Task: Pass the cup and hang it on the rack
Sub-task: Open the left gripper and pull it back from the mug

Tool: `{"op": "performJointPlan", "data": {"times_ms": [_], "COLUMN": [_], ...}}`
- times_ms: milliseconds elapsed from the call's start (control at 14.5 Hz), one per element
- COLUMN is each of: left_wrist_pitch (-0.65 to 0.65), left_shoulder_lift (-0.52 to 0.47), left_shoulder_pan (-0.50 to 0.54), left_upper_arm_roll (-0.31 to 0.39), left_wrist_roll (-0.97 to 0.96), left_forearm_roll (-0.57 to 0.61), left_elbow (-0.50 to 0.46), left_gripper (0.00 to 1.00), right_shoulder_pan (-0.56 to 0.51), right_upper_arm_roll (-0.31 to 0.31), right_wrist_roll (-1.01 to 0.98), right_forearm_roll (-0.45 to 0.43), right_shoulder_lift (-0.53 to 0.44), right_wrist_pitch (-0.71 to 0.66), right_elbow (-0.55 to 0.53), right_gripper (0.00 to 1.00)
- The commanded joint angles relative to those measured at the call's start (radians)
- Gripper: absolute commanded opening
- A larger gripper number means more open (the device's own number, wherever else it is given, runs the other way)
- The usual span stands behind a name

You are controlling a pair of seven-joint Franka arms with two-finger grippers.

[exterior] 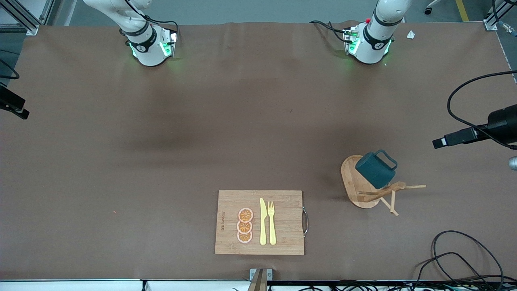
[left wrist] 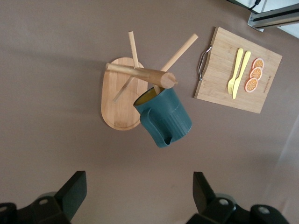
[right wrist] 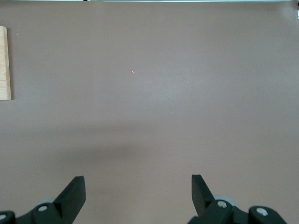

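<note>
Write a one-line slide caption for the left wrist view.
Teal cup hanging on the wooden rack, open left claw above.

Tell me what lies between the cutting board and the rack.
Nothing: the front view shows only bare brown table between the cutting board and the rack, where the cup hangs.

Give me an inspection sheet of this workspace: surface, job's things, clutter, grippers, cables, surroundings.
Surface: brown table cover, faint creases.
Job's things: dark teal ribbed mug with yellow inside hangs by its open mouth on a peg of the light wooden mug tree, toward the left arm's end.
Clutter: rectangular bamboo cutting board with metal handle, nearer the front camera, carrying yellow knife, yellow fork and three orange slices.
Grippers: left gripper open, above the mug tree; right gripper open, above bare cover.
Cables: black loops at the table's corner.
Surroundings: side camera on its mount.
</note>
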Motion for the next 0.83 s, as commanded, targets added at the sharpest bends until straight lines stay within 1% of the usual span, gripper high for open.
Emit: {"op": "performJointPlan", "data": {"times_ms": [0, 69, 138, 345, 414, 483, 552, 621, 759], "left_wrist_pitch": [-0.017, -0.035, -0.042, -0.072, -0.079, -0.095, -0.118, -0.135, -0.138], "left_shoulder_lift": [-0.011, -0.02, -0.027, -0.109, -0.137, -0.164, -0.187, -0.207, -0.234], "left_shoulder_pan": [0.005, 0.007, 0.007, 0.008, -0.004, -0.047, -0.106, -0.158, -0.231], "left_upper_arm_roll": [-0.035, -0.057, -0.059, -0.051, -0.019, 0.025, 0.085, 0.137, 0.211], "left_wrist_roll": [0.049, 0.05, 0.073, 0.179, 0.185, 0.202, 0.222, 0.23, 0.23], "left_forearm_roll": [0.056, 0.092, 0.114, 0.116, 0.111, 0.102, 0.098, 0.094, 0.078], "left_elbow": [0.004, 0.002, 0.004, 0.005, 0.007, 0.014, 0.06, 0.085, 0.094], "left_gripper": [1.0, 1.0, 1.0, 1.0, 1.0, 1.0, 1.0, 1.0, 1.0], "right_shoulder_pan": [-0.018, -0.018, -0.018, -0.018, -0.018, -0.018, -0.018, -0.018, -0.018], "right_upper_arm_roll": [0.013, 0.013, 0.013, 0.013, 0.013, 0.013, 0.013, 0.013, 0.013], "right_wrist_roll": [-0.013, -0.013, -0.013, -0.013, -0.014, -0.014, -0.013, -0.014, -0.014], "right_forearm_roll": [0.007, 0.007, 0.005, 0.007, 0.007, 0.007, 0.007, 0.007, 0.007], "right_shoulder_lift": [-0.01, -0.01, -0.01, -0.009, -0.009, -0.01, -0.01, -0.009, -0.009], "right_wrist_pitch": [0.0, 0.0, 0.0, 0.0, 0.0, 0.0, 0.0, 0.0, 0.0], "right_elbow": [-0.01, -0.01, -0.01, -0.01, -0.01, -0.01, -0.01, -0.01, -0.01], "right_gripper": [1.0, 1.0, 1.0, 1.0, 1.0, 1.0, 1.0, 1.0, 1.0]}}
